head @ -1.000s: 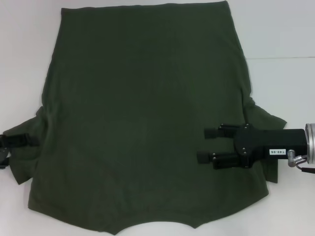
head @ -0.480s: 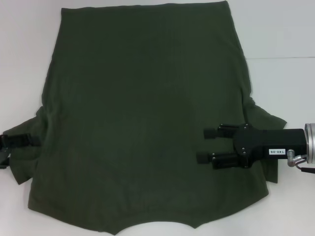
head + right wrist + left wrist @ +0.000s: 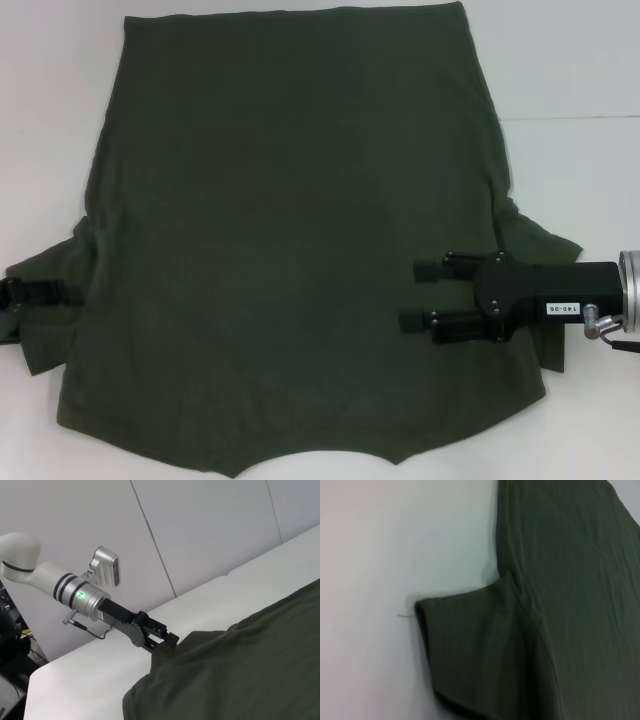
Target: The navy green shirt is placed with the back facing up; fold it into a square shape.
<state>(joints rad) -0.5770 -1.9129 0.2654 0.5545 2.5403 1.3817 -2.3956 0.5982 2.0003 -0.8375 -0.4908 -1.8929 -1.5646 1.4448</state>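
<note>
The navy green shirt (image 3: pixel 290 230) lies spread flat on the white table, plain side up, hem at the far side and collar at the near edge. My right gripper (image 3: pixel 413 295) is open above the shirt's body, just inside the right sleeve (image 3: pixel 545 250), pointing toward the middle. My left gripper (image 3: pixel 45 293) is at the outer edge of the left sleeve (image 3: pixel 50 330). In the right wrist view the left gripper (image 3: pixel 167 639) meets the sleeve's edge on the shirt (image 3: pixel 250 670). The left wrist view shows the sleeve's outer edge raised off the table.
The white table (image 3: pixel 580 80) shows bare strips to the left and right of the shirt. A seam in the tabletop (image 3: pixel 570 118) runs along the right side. A grey panelled wall (image 3: pixel 200 530) stands behind the left arm.
My left gripper has shifted slightly toward the near side along the left sleeve's edge. The right gripper and the shirt's body have not moved.
</note>
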